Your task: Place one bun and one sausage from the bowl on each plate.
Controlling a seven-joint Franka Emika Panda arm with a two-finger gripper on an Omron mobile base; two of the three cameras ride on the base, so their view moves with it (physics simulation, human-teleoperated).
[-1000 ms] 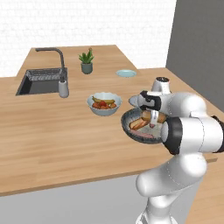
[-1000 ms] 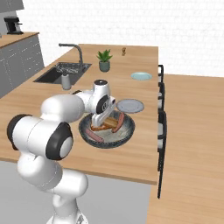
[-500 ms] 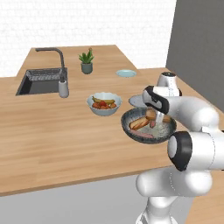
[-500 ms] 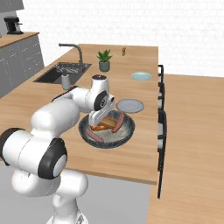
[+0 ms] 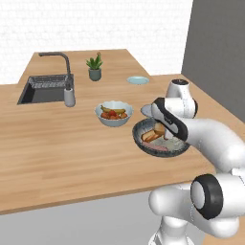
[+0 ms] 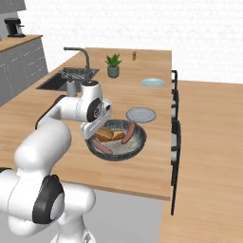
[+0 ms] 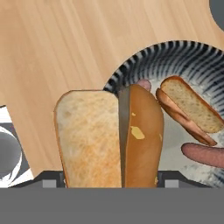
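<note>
- While a split bun [image 7: 109, 138] is held close before the hand camera, gripped between the fingers of the gripper [image 6: 97, 127], it is seen just above the left side of the bowl [image 6: 136, 144].
- A second bun [image 6: 110, 135] and two sausages [image 6: 128, 132] are seen lying inside the dark ribbed bowl, which is set near the counter's front edge.
- One pale plate [image 6: 141, 114] is placed just beyond the bowl; a second plate [image 6: 153, 82] is set well apart, farther back on the counter [image 5: 57, 143].
- A fruit bowl [image 5: 114, 114], a sink [image 5: 43, 89] and a potted plant [image 5: 94, 67] are seen to the left and rear.
- The step in hand is judged to be the carrying of the bun to the nearer plate.
- It would be done well if the bun were raised clear of the rim, kept level so the halves are not parted, and released low over the plate's middle.
</note>
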